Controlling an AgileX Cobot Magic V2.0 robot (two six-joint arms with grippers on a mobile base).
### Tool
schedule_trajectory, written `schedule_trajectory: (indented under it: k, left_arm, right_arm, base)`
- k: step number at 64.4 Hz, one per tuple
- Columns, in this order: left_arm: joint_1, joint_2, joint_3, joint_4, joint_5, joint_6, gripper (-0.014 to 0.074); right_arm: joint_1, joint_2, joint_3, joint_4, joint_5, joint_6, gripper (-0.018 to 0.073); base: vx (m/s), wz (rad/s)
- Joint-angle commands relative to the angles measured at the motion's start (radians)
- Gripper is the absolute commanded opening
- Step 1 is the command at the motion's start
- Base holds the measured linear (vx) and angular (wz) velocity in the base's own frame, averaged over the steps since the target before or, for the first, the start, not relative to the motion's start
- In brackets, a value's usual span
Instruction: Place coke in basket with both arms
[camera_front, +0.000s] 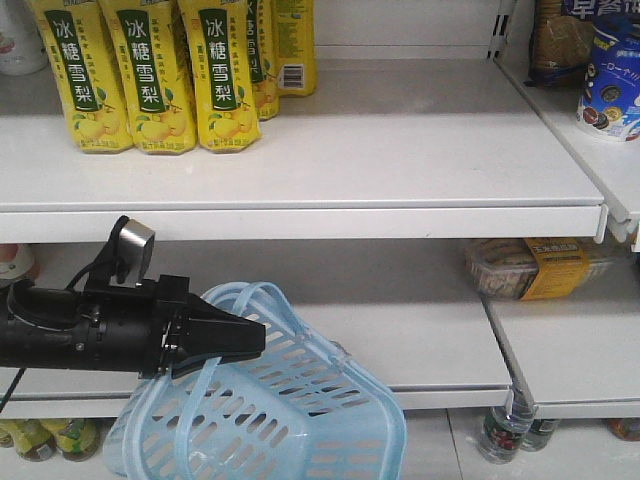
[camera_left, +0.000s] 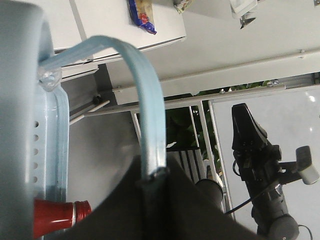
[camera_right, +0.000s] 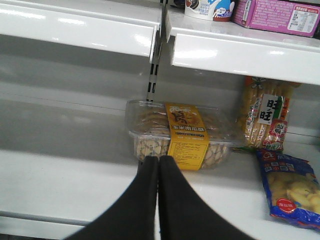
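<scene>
The pale blue basket (camera_front: 300, 420) hangs tilted at the bottom centre of the front view. My left gripper (camera_front: 252, 335) is shut on one of its loop handles (camera_left: 150, 125), which runs into the jaws (camera_left: 152, 175) in the left wrist view. Beside the basket wall (camera_left: 50, 150), a red cylinder end (camera_left: 55, 216) shows at the lower left; I cannot tell whether it is the coke. My right gripper (camera_right: 158, 159) is shut with nothing between its fingers, low in front of the middle shelf. The right arm (camera_left: 257, 165) also appears apart from the basket.
Yellow pear-drink bottles (camera_front: 150, 80) stand on the upper shelf (camera_front: 350, 190). A clear snack box with a yellow label (camera_right: 182, 132) lies just beyond the right fingertips, with snack bags (camera_right: 290, 190) to its right. Bottles (camera_front: 505, 430) stand under the lower shelf.
</scene>
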Motion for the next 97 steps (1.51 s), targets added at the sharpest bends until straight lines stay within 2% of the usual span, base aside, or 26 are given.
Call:
schedule_trajectory:
  k: [1, 17, 26, 50, 62, 82, 88, 97]
  left_arm:
    - [0.0, -0.036, -0.03, -0.147, 0.051, 0.002, -0.0006]
    - [-0.009, -0.045, -0.03, -0.146, 0.036, 0.002, -0.0006]
    - [-0.014, -0.124, -0.03, -0.093, 0.034, 0.004, -0.0006]
    - [-0.063, -0.388, -0.03, -0.061, 0.023, 0.122, -0.0006]
    - [-0.063, -0.538, 0.067, -0.029, -0.101, 0.144, -0.0006]
    - [-0.063, -0.813, 0.252, 0.145, -0.347, 0.15, -0.0006]
    - [-0.063, -0.89, 0.294, 0.213, -0.436, 0.149, -0.0006]
    - [-0.063, -1.006, 0.349, 0.362, -0.521, 0.149, -0.0006]
  right_arm:
    - [-0.006, 0.015, -0.029, 0.009, -0.065, -0.004, -0.0009]
    - [-0.006, 0.015, -0.029, 0.009, -0.065, -0.004, -0.0009]
    - [-0.006, 0.015, -0.029, 0.009, -0.065, -0.004, -0.0009]
    - [-0.006, 0.015, -0.029, 0.009, -0.065, -0.004, -0.0009]
    - [-0.006, 0.015, -0.029, 0.009, -0.065, -0.004, -0.0009]
    - [-0.006, 0.015, -0.029, 0.009, -0.065, -0.004, -0.0009]
    - [-0.006, 0.015, -0.029, 0.009, -0.065, -0.004, -0.0009]
    - [-0.006, 0.015, -0.029, 0.009, -0.065, -0.004, -0.0009]
  base:
    - [0.0, 0.0]
    - [0.0, 0.0]
    - [0.0, 0.0]
    - [0.0, 0.0]
    - [0.0, 0.0]
    - [0.0, 0.0]
    - [0.0, 0.0]
    - [0.0, 0.0]
